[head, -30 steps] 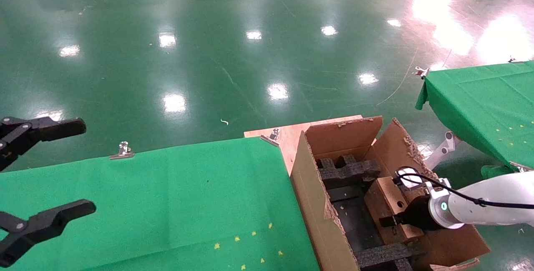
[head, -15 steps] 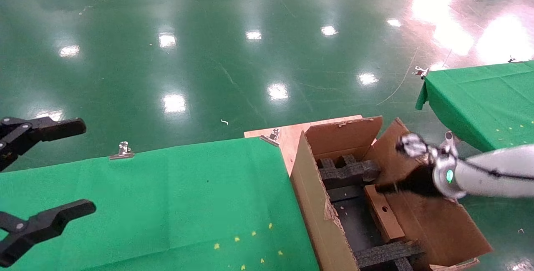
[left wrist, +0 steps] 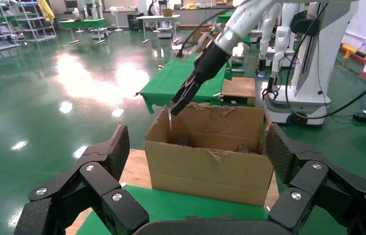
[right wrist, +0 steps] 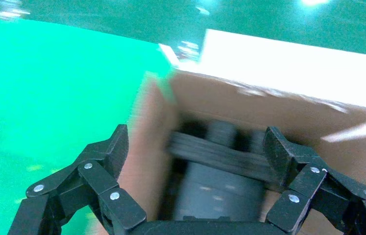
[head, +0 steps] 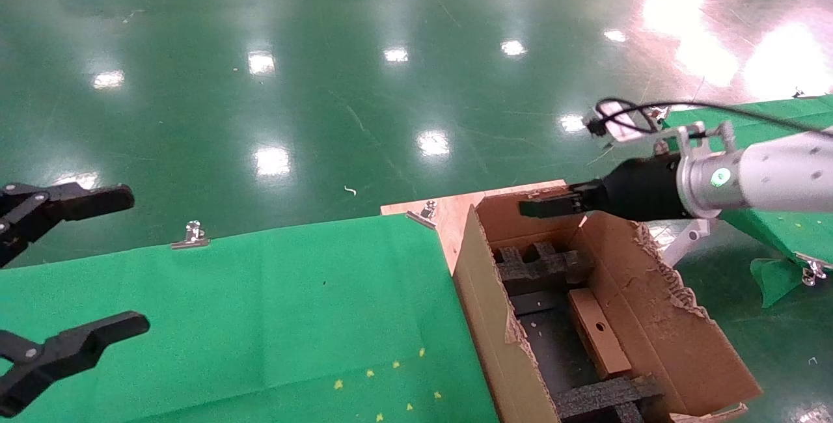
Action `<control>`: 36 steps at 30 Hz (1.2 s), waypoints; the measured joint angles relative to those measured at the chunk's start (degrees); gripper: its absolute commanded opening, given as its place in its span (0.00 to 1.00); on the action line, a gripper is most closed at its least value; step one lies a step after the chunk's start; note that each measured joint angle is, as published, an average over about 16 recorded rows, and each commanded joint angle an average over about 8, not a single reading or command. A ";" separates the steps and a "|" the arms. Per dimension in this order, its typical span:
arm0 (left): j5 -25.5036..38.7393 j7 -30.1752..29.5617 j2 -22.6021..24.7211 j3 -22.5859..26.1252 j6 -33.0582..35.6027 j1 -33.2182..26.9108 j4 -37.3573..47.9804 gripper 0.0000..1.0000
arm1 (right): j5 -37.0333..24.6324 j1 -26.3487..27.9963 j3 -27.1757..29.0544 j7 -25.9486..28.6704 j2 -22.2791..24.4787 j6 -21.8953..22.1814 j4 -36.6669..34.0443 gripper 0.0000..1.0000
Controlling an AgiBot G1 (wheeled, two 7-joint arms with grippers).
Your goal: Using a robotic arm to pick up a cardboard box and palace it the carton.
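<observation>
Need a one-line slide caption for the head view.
Right gripper open above the carton, cardboard box inside against its right wall; left gripper open over the green table.

No text, label, brand, number or sign can be read anywhere: the carton (head: 657,319) and the cardboard box (head: 599,333) inside it are plain brown, without print.

The carton (right wrist: 249,147) interior is smeared by blur in the right wrist view, and the left gripper (head: 39,283) is cut off at the head view's edge.
</observation>
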 measured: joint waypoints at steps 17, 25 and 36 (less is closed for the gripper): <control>0.00 0.00 -0.01 0.00 -0.01 0.02 0.02 1.00 | 13.39 2.90 6.25 -8.90 1.95 -12.33 1.22 1.00; 0.00 0.00 -0.01 0.00 -0.01 0.02 0.02 1.00 | 14.22 -0.99 11.08 -12.53 1.03 -13.76 1.93 1.00; 0.00 0.00 -0.01 0.00 -0.01 0.02 0.02 1.00 | 17.12 -9.50 22.63 -21.44 -0.84 -18.02 3.65 1.00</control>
